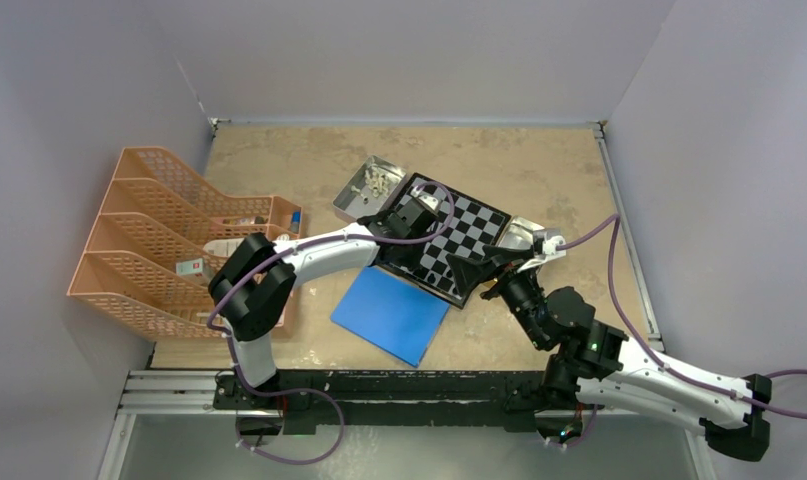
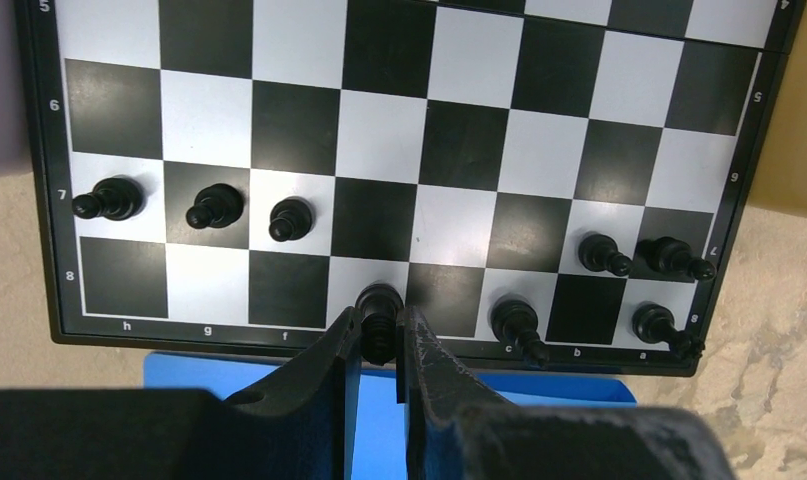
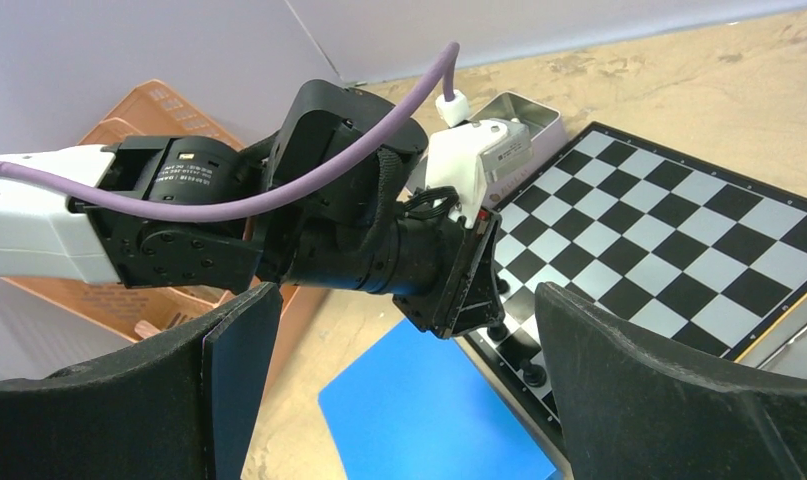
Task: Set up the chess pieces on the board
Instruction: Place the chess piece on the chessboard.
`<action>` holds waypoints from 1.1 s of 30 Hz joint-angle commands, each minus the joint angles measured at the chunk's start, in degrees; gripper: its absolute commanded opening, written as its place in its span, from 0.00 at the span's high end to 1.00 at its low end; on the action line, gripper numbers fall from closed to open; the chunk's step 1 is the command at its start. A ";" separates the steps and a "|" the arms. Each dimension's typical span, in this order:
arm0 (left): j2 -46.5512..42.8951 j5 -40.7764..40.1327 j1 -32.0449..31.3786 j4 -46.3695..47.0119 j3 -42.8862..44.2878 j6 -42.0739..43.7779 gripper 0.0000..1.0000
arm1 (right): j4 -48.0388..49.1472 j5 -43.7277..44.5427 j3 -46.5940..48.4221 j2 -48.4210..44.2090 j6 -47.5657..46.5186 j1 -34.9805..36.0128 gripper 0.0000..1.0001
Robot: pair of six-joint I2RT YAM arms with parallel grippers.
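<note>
The black-and-silver board (image 1: 474,225) lies mid-table. In the left wrist view (image 2: 379,130) several black chess pieces stand on its two near rows, such as a pawn (image 2: 214,206) on the left and a piece (image 2: 517,325) on the right. My left gripper (image 2: 379,335) is shut on a black piece (image 2: 379,308) that stands on a white square of the nearest row, at the board's edge. From above, this gripper (image 1: 404,235) hangs over the board's left side. My right gripper (image 1: 484,268) is open and empty, held above the board's near corner; its wide-apart fingers (image 3: 244,340) frame the left wrist.
A blue sheet (image 1: 391,315) lies against the board's near-left edge. An open tin (image 1: 372,185) with cream pieces sits at the board's far-left corner, and another tin (image 1: 524,235) at its right. An orange file rack (image 1: 169,240) stands at the left.
</note>
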 commanded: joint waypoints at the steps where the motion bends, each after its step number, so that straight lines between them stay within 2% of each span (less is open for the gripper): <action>1: 0.66 -2.87 -0.19 -1.10 0.83 0.62 0.87 | 0.97 0.76 0.13 0.01 0.37 0.20 0.01; 7: 0.92 -3.34 -0.23 -1.63 0.82 0.35 0.85 | 1.06 0.82 -0.14 0.25 0.48 0.20 0.01; 19: 0.73 -0.33 -0.45 -2.11 1.68 0.00 0.66 | 1.02 0.74 -0.58 0.38 0.72 0.20 0.01; 33: -8.49 0.26 -0.21 -4.82 5.57 -0.13 0.53 | 1.93 -0.38 0.05 3.67 3.66 0.20 0.01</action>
